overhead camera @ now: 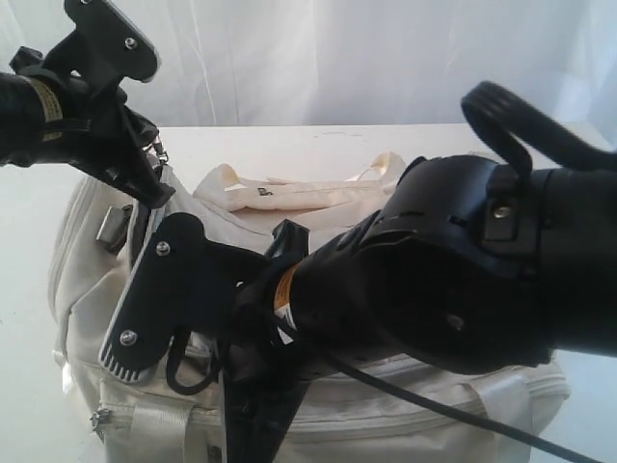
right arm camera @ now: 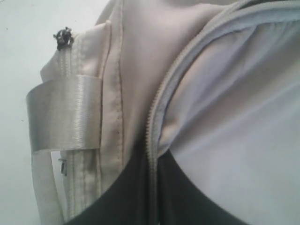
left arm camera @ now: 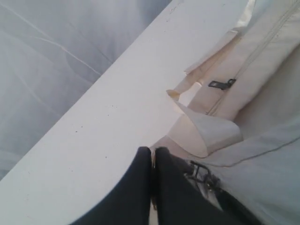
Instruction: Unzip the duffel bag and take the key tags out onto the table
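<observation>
The cream-white duffel bag (overhead camera: 415,405) lies on the white table (overhead camera: 289,145). My left gripper (overhead camera: 154,193) is at the bag's left end, fingers pressed together (left arm camera: 152,151) with a thin pale sliver of the bag between them. A metal zipper pull (left arm camera: 201,172) hangs against one finger. My right gripper (right arm camera: 152,157) is shut on the grey zipper edge (right arm camera: 157,108) of the bag's open mouth, next to the grey lining (right arm camera: 234,117). In the exterior view its fingers (overhead camera: 253,410) sit low at the bag's front. The key tags are hidden.
White webbing straps (overhead camera: 289,188) lie across the far side of the bag, and one strap loop (right arm camera: 65,112) crosses a side pocket with its own zipper pull (right arm camera: 63,37). The right arm's bulk (overhead camera: 463,280) covers most of the bag. A white curtain hangs behind the table.
</observation>
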